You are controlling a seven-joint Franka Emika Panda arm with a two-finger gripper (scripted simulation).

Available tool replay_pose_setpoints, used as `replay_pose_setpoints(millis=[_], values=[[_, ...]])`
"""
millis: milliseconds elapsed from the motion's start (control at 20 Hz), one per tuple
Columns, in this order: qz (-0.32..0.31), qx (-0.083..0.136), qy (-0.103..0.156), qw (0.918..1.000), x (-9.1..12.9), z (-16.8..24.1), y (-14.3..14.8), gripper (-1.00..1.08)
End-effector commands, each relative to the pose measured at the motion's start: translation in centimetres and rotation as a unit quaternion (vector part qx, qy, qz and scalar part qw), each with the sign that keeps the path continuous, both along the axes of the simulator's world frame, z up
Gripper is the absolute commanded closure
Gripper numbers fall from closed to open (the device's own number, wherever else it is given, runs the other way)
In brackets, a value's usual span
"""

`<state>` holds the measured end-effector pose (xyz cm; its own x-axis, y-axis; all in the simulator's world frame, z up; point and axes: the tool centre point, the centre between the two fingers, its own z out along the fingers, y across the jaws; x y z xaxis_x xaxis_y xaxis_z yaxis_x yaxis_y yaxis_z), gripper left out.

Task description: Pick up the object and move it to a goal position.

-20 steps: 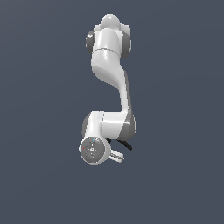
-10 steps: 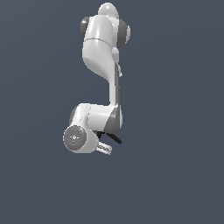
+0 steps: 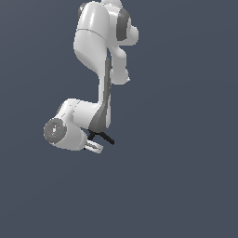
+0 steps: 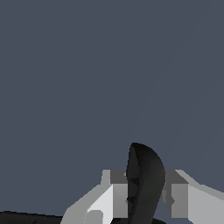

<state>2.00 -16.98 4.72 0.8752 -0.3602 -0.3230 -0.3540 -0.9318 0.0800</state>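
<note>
The object [image 4: 144,179] is a small black clamp. In the wrist view it stands between my two pale fingers, which press on it from both sides. My gripper [image 4: 146,194] is shut on it. In the exterior view the white arm hangs down and bends toward the exterior view's left. The gripper [image 3: 98,142] sits beside the round wrist joint, with a thin black leg of the object [image 3: 105,137] sticking out toward the exterior view's right. The red tip and the ring head do not show.
Only a plain dark grey-blue background shows in both views. No table, edge or goal marker is visible.
The arm has swung toward the exterior view's left, carrying the gripper and the held object with it. The grip has not changed.
</note>
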Motion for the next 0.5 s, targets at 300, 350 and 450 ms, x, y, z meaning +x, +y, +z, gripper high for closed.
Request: replay_pose_setpoints(millis=[300, 350, 450], values=[[0.0, 0.0, -0.001, 1.0, -2.5, 1.0, -4.8, 1.08], [0.0, 0.0, -0.001, 1.0, -2.6, 1.0, -5.0, 1.08], [0.0, 0.0, -0.001, 1.0, -2.7, 1.0, -5.2, 1.08]])
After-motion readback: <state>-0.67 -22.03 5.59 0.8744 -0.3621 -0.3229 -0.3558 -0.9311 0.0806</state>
